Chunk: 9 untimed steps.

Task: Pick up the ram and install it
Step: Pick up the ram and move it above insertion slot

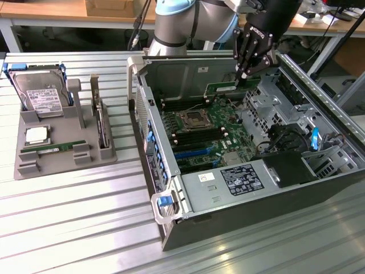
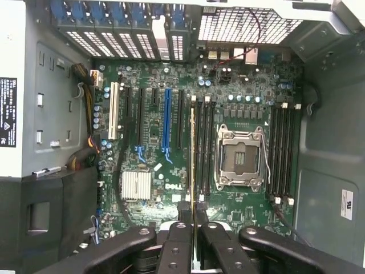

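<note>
Holding ram (image 1: 223,87) edge-down over motherboard (image 1: 197,137) in exterior view, gripper (image 1: 246,77) clamped narrow on it | wrist view: ram edge-on, seemingly along a slot (image 2: 201,142) beside CPU socket (image 2: 239,157) | tip: keep it square to slot, press evenly

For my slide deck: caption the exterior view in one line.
Gripper holds the ram on edge above the motherboard inside the open computer case; another memory stick lies in the grey tray.
</note>
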Motion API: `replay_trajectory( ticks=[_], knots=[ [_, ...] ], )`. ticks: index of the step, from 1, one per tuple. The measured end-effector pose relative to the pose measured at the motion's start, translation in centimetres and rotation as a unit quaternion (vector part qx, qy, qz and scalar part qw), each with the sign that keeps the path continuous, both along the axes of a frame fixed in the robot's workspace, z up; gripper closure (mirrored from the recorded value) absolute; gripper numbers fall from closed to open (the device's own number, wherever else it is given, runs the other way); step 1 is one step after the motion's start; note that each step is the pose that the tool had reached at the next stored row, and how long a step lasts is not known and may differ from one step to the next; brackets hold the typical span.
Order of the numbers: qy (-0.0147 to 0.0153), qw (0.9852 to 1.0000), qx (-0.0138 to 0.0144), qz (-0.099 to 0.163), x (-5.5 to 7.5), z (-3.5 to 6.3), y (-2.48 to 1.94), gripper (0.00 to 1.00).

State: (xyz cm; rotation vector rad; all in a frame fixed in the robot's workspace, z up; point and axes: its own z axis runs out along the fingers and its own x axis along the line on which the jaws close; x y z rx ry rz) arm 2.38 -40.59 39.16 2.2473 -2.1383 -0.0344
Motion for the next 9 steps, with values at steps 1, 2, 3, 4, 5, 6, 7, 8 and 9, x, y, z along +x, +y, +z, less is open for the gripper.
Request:
replay_trajectory(
  ticks=[1, 2, 3, 4, 5, 6, 7, 8, 9],
  knots=[
    [0.0000, 1.0000, 0.0000, 0.000, 0.1, 0.00, 0.00, 0.87],
    [0.0000, 1.0000, 0.0000, 0.000, 0.2, 0.00, 0.00, 0.87],
    [0.0000, 1.0000, 0.0000, 0.000, 0.4, 0.00, 0.00, 0.87],
    [0.0000, 1.0000, 0.0000, 0.000, 0.5, 0.00, 0.00, 0.87],
    [0.0000, 1.0000, 0.0000, 0.000, 0.8, 0.00, 0.00, 0.87],
    [0.0000, 1.0000, 0.0000, 0.000, 1.1, 0.00, 0.00, 0.87],
    [0.0000, 1.0000, 0.0000, 0.000, 1.2, 0.00, 0.00, 0.87],
    [0.0000, 1.0000, 0.0000, 0.000, 1.3, 0.00, 0.00, 0.87],
    [0.0000, 1.0000, 0.0000, 0.000, 1.4, 0.00, 0.00, 0.87]
  ],
)
